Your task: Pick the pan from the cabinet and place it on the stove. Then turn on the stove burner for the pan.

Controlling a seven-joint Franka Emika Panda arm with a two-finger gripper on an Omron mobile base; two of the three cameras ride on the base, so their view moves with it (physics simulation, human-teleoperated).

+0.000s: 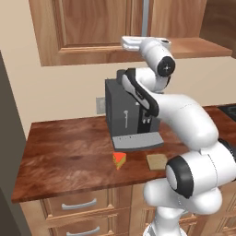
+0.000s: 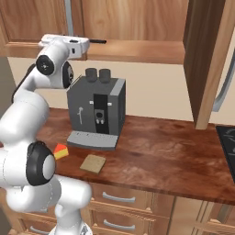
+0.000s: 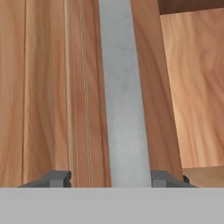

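Pan (image 2: 98, 41): the only sign of it is a thin black straight bar at the lip of the shelf (image 2: 137, 49), upper middle of the right base view, just right of the hand. I read that as its handle, unconfirmed. The body would be hidden further in on the shelf of the cabinet (image 1: 87, 27).

Gripper (image 3: 109, 178) sits at the top of the frame in both base views, up against the cabinet. In the hand view its fingers (image 3: 57, 178) stand part-spread on either side of the silver door handle (image 3: 124, 109). Can't tell whether the pads actually bite the bar; there is visible wood between the left tip and the bar.

Risks, as I judge them:
- Pulling with no real grip means the tips slide off the bar and the door doesn't move.
- The elbow hangs just above the coffee machine (image 1: 131, 115), so a wide door swing could drag the arm into it.
- If that black bar is the handle and it overhangs the lip, the hand moving sideways could knock it and spin the pan.
- Stove (image 2: 227, 142) is at the far right edge, well apart, so the carry is long.

Pan axis: if the bar is the handle, the long axis runs left-right along the shelf front, near level. Which end carries the bowl I can't tell.
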